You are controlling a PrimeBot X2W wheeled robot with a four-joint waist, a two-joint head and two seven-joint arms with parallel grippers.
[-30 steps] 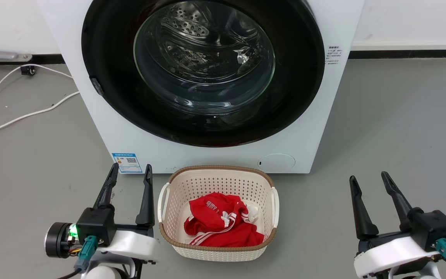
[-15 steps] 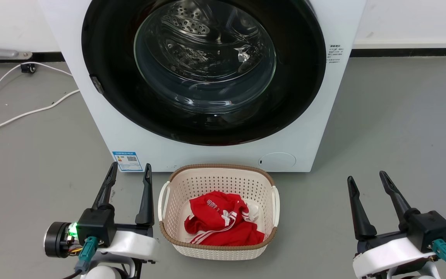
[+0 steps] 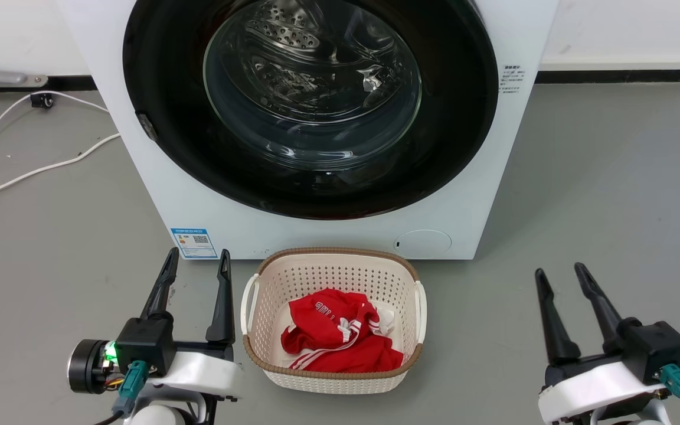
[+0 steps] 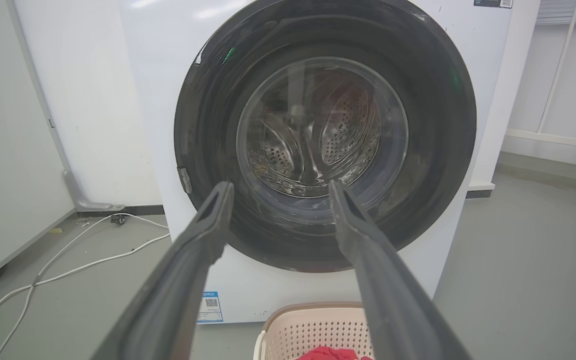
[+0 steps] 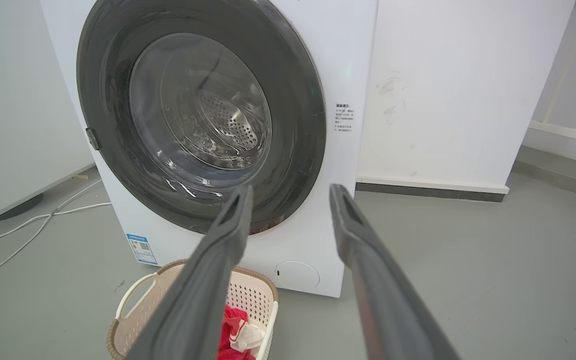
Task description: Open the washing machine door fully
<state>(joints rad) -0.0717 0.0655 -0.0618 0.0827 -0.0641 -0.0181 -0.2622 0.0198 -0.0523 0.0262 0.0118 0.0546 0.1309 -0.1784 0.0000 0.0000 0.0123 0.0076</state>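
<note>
Nearest you, at the lower left of the head view, your left tool [image 3: 199,252] sits low over the floor [image 3: 600,206]. Its pale wrist lies level, a green light glows on the black housing, and both dark fingers point up the view toward the machine. The fingers stand well apart and hold nothing. At the lower right, your right tool [image 3: 559,269] mirrors that pose, with its fingers leaning a little to the left. They too are spread and empty, with a somewhat narrower gap than on the left. Neither tool touches anything.

Between the two tools a cream perforated basket [image 3: 333,252] with a brown rim stands on the floor, holding a crumpled red garment [image 3: 340,345] with white stripes. The left tool's inner finger is just beside the basket's left handle, and the right tool is well apart from it.

Just behind the basket is the white washing machine [image 3: 198,206]. A blue label [image 3: 194,243] is low on its front at the left, and a round cap [image 3: 422,242] is low at the right. The black door [image 3: 175,118] covers most of the front and lies flat against it, shut. A small grey catch [image 3: 146,127] sits on its left edge. Through the glass window [image 3: 310,88] at its centre you can see the perforated steel drum. In each wrist view, that tool's fingers frame the lower part of the door from a distance.

To the left of the machine, white cables [image 3: 39,171] trail across the floor toward the wall [image 3: 611,29] behind.
</note>
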